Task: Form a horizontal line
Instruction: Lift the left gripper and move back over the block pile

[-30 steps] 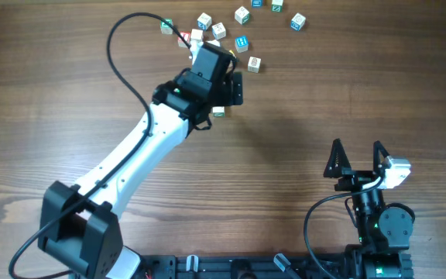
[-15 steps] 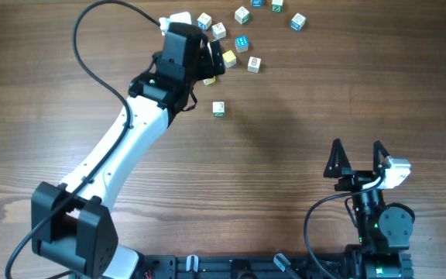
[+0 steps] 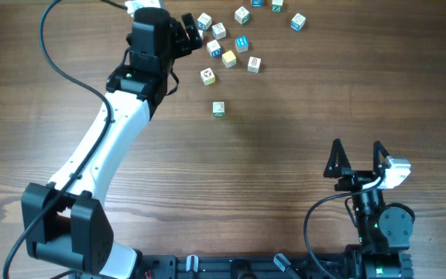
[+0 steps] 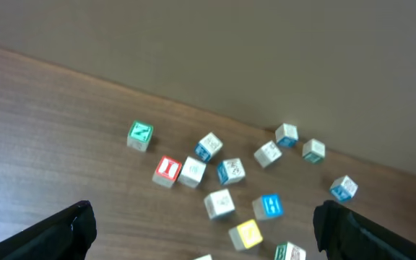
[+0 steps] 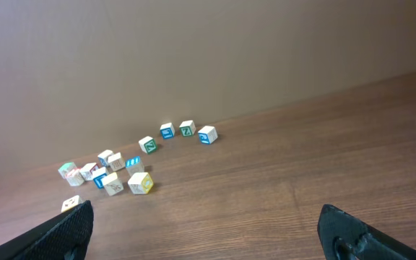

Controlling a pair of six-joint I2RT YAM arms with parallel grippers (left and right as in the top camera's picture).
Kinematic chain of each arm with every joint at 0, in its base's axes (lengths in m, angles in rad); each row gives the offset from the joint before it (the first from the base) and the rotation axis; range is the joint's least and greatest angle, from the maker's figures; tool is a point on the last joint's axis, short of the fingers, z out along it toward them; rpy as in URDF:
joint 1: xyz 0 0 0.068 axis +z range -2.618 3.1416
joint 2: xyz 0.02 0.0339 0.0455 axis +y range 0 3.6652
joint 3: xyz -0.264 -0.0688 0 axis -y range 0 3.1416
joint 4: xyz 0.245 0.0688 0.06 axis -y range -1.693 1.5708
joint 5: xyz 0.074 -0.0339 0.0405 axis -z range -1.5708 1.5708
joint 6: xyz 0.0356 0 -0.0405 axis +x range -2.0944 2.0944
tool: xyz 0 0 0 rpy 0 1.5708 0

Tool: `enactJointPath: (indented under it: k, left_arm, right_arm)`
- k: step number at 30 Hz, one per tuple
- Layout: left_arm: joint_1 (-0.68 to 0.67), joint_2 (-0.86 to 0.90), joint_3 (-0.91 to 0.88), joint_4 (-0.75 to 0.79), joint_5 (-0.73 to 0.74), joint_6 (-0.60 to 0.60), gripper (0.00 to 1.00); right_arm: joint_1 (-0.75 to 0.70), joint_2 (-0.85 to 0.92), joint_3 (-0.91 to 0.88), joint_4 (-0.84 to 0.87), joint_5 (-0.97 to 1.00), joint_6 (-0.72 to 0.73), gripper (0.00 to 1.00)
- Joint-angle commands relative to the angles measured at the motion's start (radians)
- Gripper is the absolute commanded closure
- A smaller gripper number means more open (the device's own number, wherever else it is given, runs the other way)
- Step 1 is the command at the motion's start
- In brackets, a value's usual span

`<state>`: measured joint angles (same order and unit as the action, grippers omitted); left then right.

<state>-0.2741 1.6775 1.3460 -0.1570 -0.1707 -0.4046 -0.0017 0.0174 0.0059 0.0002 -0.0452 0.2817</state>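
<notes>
Small letter cubes lie loose at the far side of the table, and no horizontal line of them shows. A whitish cube with a green mark (image 3: pixel 218 109) sits alone nearest the middle. A white cube (image 3: pixel 207 75) and a pale yellow cube (image 3: pixel 228 57) (image 4: pixel 248 233) lie apart beyond it. My left gripper (image 3: pixel 186 36) (image 4: pixel 205 235) hangs open and empty at the left end of the cluster. My right gripper (image 3: pixel 357 153) (image 5: pixel 204 225) stands open and empty near the front right, far from the cubes.
Loose cubes include a blue-faced one (image 3: pixel 242 41) (image 4: pixel 268 206), a red-marked one (image 4: pixel 167 171) and a green-marked one (image 4: pixel 140 134). Several more (image 3: pixel 297 22) lie near the far edge. A black cable (image 3: pixel 60 70) loops over the left arm.
My left arm has swung left and toward the far edge, away from the green-marked cube, which stays on the table. The white cube is now uncovered. The right arm has not moved.
</notes>
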Motion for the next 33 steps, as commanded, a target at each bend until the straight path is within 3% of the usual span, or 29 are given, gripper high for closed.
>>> enactJointPath:
  k: [1,33]
  left_arm:
    - [0.006,0.035,-0.004,0.047,0.032,0.008,0.0]
    - [0.008,0.468,-0.004,0.401,0.084,0.003,0.06]
  right_arm:
    - [-0.005,-0.007,-0.001,0.002,-0.013,-0.017,0.0]
    - [-0.005,-0.007,-0.001,0.002,-0.013,-0.017,0.0]
